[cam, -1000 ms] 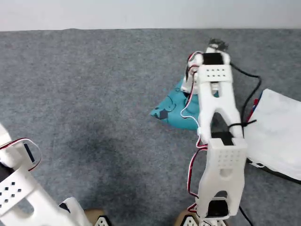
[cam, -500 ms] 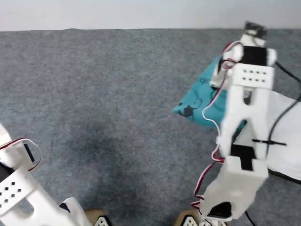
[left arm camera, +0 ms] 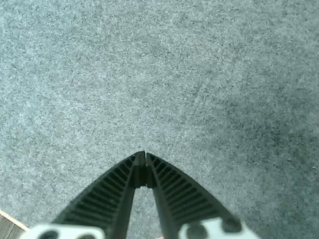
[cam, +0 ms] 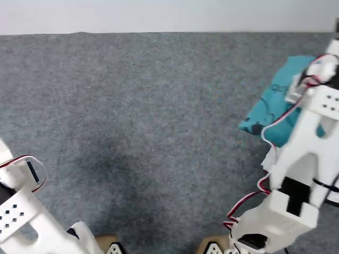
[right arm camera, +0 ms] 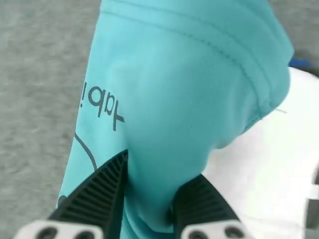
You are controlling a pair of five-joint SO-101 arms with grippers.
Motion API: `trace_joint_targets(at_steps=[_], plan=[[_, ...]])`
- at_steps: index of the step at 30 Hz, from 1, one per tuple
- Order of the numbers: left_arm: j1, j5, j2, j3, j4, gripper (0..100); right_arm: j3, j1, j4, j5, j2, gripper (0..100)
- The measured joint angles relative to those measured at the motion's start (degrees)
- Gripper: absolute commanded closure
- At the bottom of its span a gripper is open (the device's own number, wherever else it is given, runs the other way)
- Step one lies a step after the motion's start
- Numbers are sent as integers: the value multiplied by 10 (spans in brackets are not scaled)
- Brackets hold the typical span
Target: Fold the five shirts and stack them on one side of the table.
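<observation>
A folded teal shirt [cam: 275, 103] with dark print hangs at the table's far right, pinched in my right gripper [right arm camera: 149, 199], which is shut on it. In the right wrist view the teal shirt [right arm camera: 184, 94] bulges between the black ribbed fingers [right arm camera: 99, 191], and a white shirt [right arm camera: 264, 174] lies just beneath it. The right arm [cam: 302, 159] stretches up the right edge of the high view and hides most of the white shirt [cam: 268, 156]. My left gripper [left arm camera: 145, 164] is shut with nothing in it, over bare grey cloth. The left arm [cam: 21, 211] sits at the near left corner.
Grey felt [cam: 132, 106] covers the table, with a pale wall behind its far edge. A strip of wooden edge [left arm camera: 7, 221] shows near the left gripper. Cables trail along the right arm.
The right arm has swung to the right, carrying the teal shirt from the table's middle right to the far right edge, over the white shirt. The left arm has not moved.
</observation>
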Motion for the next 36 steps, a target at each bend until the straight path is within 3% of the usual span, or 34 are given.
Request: trace_joint_targets(at_steps=[9,30,32,36], plan=[[0,0,0,0,-1,995,156,54,-15,48,-1,990],[0,0,0,0,-1,995,165,170,-124,142,40,983],[0,0,0,0,-1,995,165,172,-124,142,45,926],[0,0,0,0,-1,995,165,174,-124,142,45,719]])
